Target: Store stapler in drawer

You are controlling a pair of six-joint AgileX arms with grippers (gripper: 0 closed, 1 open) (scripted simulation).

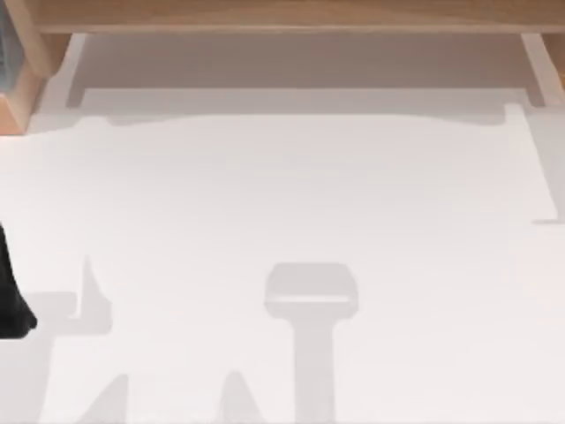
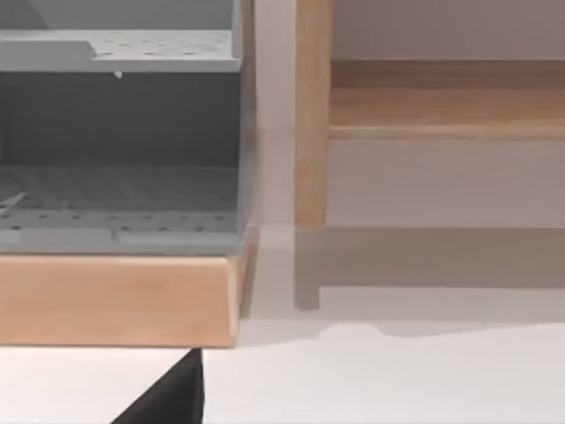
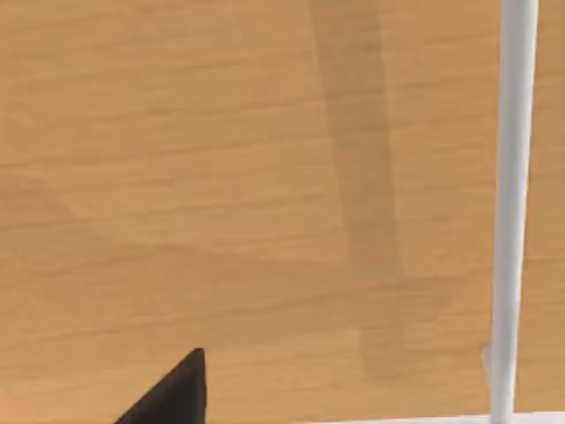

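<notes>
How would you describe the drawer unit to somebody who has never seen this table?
Start at the white table, then find the wooden frame along its far edge. At the frame's left end stands the drawer unit. Its grey perforated trays set it apart from the plain wood around it.

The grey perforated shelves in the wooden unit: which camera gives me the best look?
Left wrist view: both grey perforated shelves show face-on inside the wooden unit. In the top view a grey sliver shows at the far-left corner. The right wrist view faces a wooden panel.

Matt white table [image 1: 282, 203], wooden shelf [image 1: 291, 13]
</notes>
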